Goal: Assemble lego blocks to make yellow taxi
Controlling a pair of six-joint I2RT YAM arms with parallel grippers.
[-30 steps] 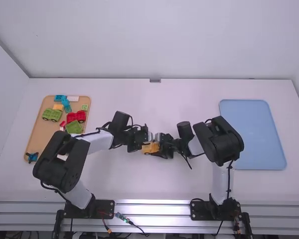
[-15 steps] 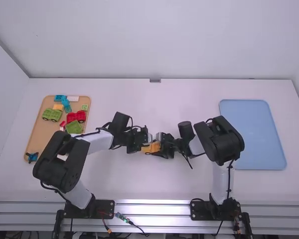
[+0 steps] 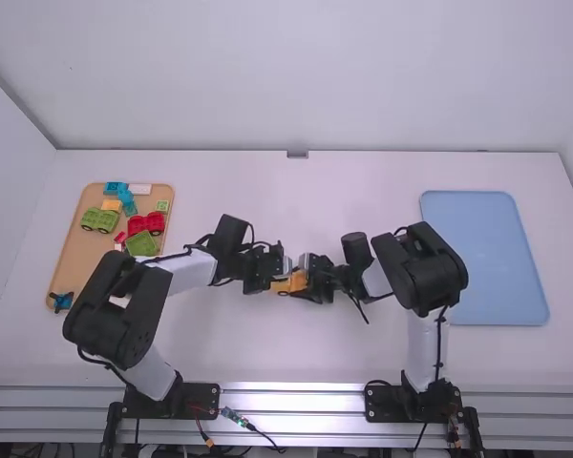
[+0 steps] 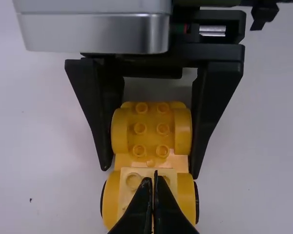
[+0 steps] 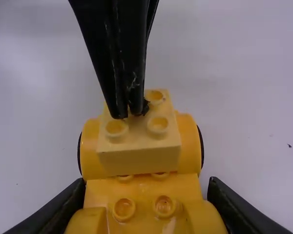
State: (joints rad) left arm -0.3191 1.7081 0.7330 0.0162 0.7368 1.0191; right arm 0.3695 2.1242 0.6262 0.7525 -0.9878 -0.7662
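"Left hand (image 3: 281,276)?"
"Fingers together, tips on the pale yellow block (image 5: 139,146) topping the yellow car (image 5: 141,187)."
"Right hand (image 3: 304,280)?"
"Clamped on the yellow car, mid-bench (image 3: 286,348), between both arms."

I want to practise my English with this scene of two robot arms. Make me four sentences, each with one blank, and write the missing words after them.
1. The right claw grips the sides of the ____ car base.
2. The left claw has its two fingers pressed ____ at the pale block.
3. The tray beyond the right arm is ____.
4. On the wooden tray, beside the green wheeled piece, is a ____ one.

Missing words: yellow; together; blue; red.
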